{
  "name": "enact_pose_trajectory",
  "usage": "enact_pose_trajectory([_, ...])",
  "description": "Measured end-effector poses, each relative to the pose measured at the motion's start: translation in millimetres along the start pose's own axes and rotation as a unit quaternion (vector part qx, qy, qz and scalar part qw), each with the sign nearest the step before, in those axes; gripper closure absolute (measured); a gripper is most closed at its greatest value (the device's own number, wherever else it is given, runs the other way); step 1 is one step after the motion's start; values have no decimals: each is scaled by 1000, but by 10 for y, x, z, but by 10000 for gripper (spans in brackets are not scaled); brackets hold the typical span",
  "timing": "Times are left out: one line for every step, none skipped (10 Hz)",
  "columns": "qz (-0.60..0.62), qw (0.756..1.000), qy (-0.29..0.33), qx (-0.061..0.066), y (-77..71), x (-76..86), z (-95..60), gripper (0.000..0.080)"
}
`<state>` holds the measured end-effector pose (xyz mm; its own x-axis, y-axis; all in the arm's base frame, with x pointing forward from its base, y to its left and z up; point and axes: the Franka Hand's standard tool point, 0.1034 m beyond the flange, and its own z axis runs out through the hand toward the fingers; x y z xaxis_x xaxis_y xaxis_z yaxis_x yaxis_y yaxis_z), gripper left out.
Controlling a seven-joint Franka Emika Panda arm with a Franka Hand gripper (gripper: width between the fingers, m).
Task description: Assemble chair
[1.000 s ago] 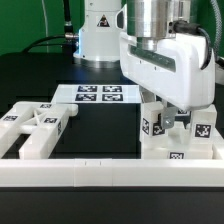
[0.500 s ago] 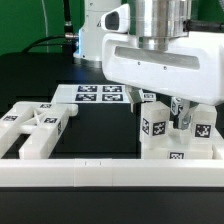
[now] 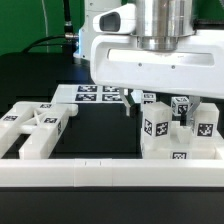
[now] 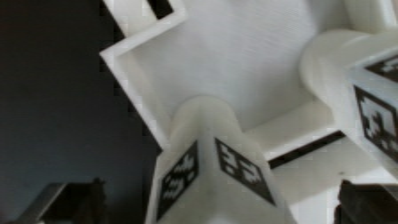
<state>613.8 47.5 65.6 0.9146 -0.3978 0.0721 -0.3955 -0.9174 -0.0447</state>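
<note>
A green wall (image 3: 20,30) stands behind a black worktop (image 3: 100,135). A white rail (image 3: 110,172) runs along the worktop's near edge. In the near corner on the exterior view's left lies a flat white chair panel (image 3: 35,125) with black-and-white tags. Toward the middle of the far edge lies the marker board (image 3: 97,94). In the near corner on the exterior view's right, just behind the rail, stands a cluster of white chair blocks (image 3: 172,135), also tagged. The white arm (image 3: 150,55) hangs just above this cluster and leaves its top in view. The jaws are apart. The wrist view shows the cluster close up and blurred.
</note>
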Motion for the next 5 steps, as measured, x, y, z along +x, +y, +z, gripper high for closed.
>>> enact_pose_trajectory([-38, 999, 0, -2, 1, 0, 1, 151])
enact_pose_trajectory([-69, 998, 0, -2, 3, 0, 2, 151])
enact_pose_trajectory([-110, 994, 1, -6, 6, 1, 2, 151])
enact_pose_trajectory([-139, 990, 1, -7, 8, 2, 2, 151])
enact_pose_trajectory([-167, 986, 1, -9, 12, 4, 2, 151])
